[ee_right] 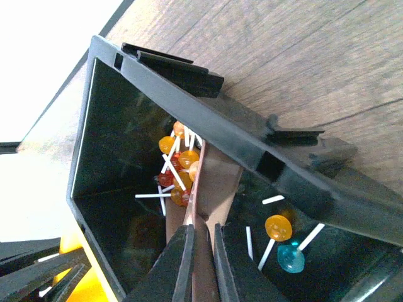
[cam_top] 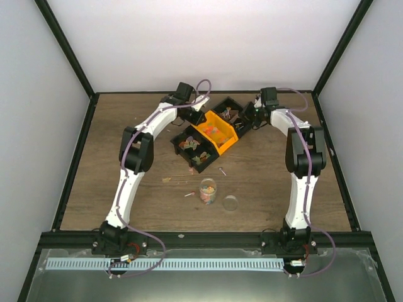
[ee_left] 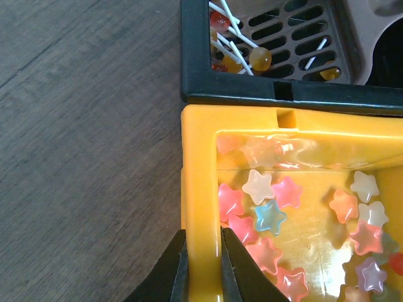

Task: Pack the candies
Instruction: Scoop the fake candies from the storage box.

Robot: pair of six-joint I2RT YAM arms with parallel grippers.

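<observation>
Brown wood-grain table [cam_top: 271, 182] fills the overhead view. The white left arm [cam_top: 129, 179] and white right arm [cam_top: 301, 176] both reach to a cluster of bins at its far middle. That view gives the layout only: a rectangular orange plastic bin [cam_top: 217, 132] sits between a far black plastic bin [cam_top: 230, 108] and a near black plastic bin [cam_top: 194, 150]. The wrists hang over the bins' far ends, and the grips are too small to read there.

The left wrist camera shows the left gripper [ee_left: 201, 264] pinching the orange plastic bin's side wall, one finger outside over the wood and one inside. The right wrist camera shows the right gripper [ee_right: 200, 264] pressed together on a thin brown partition [ee_right: 211, 182] standing inside the far black plastic bin, whose thick rim cuts across that view.

Nearer the arm bases stands a small clear cup [cam_top: 208, 190], upright, with a clear round lid [cam_top: 230, 203] lying flat just beside it.

The candies [cam_top: 208, 195] show in the cup as a mixed-colour heap. Only the wrist views give their shapes: pastel star-shaped sweets [ee_left: 271, 214] on the orange floor, and round lollipops [ee_right: 179, 167] on white sticks in the black bin. A few loose pieces [cam_top: 189, 194] lie on the wood near the cup.
</observation>
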